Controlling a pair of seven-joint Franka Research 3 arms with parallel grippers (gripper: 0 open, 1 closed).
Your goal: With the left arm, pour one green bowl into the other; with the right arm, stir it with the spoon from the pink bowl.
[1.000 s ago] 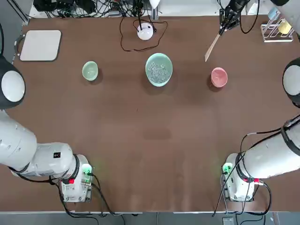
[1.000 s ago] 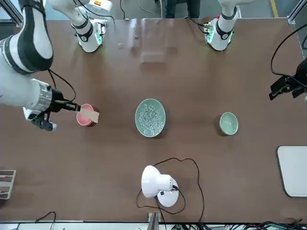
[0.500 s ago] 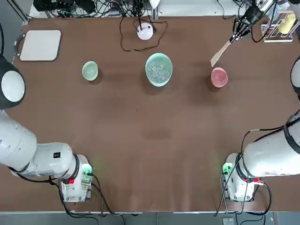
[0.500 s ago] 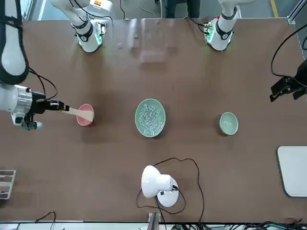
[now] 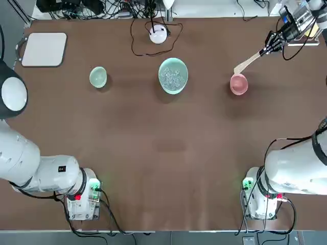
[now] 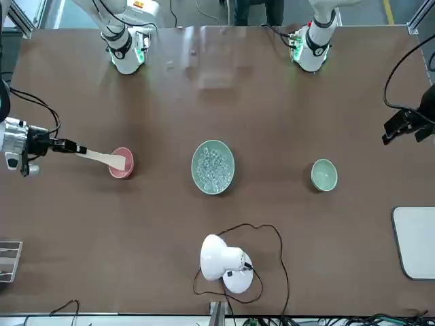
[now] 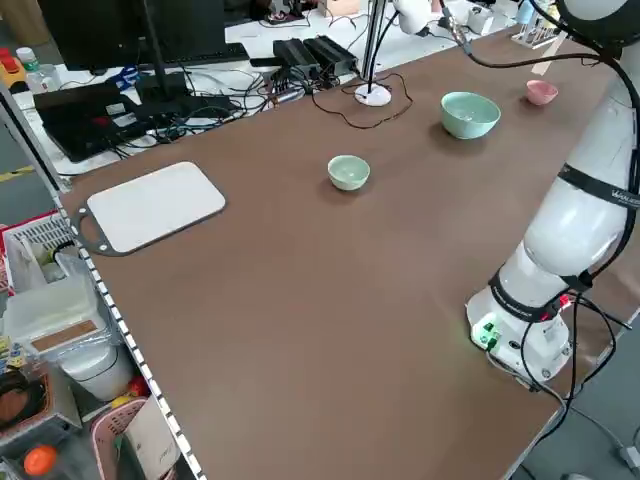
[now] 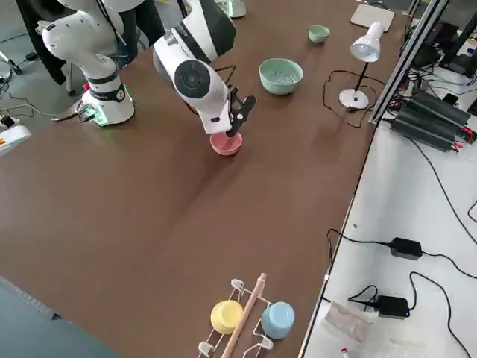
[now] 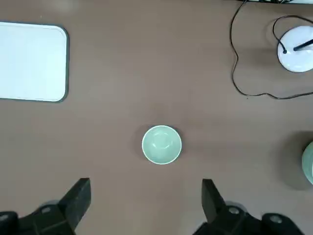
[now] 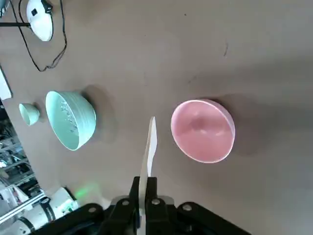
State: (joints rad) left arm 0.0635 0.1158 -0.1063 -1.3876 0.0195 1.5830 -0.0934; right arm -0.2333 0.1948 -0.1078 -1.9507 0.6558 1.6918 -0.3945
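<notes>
A robotics lab: two white robot arms [image 5: 76, 176] flank a table [image 5: 168, 153].

On the brown table [image 5: 163, 153], near its far left corner, a white board [image 5: 45, 49] with a dark rim, lying flat. At the middle of the far edge, a white lamp [image 6: 221, 258] on a round base, with a dark cord [image 6: 285, 268] looping around it. Towards the far right, a white wire rack [image 8: 238, 284] with a yellow cup [image 8: 226, 317] and a blue cup [image 8: 279, 319], plus a pale rod [image 8: 244, 315] slanting between the two. Beyond the table, a black monitor [image 7: 130, 30], a keyboard [image 7: 205, 54] and tangled cables [image 7: 195, 125]. Off the left edge, a pink basket [image 7: 105, 430] and an orange ball [image 7: 40, 460]. In the front view's background, a person's legs [image 6: 272, 12].
</notes>
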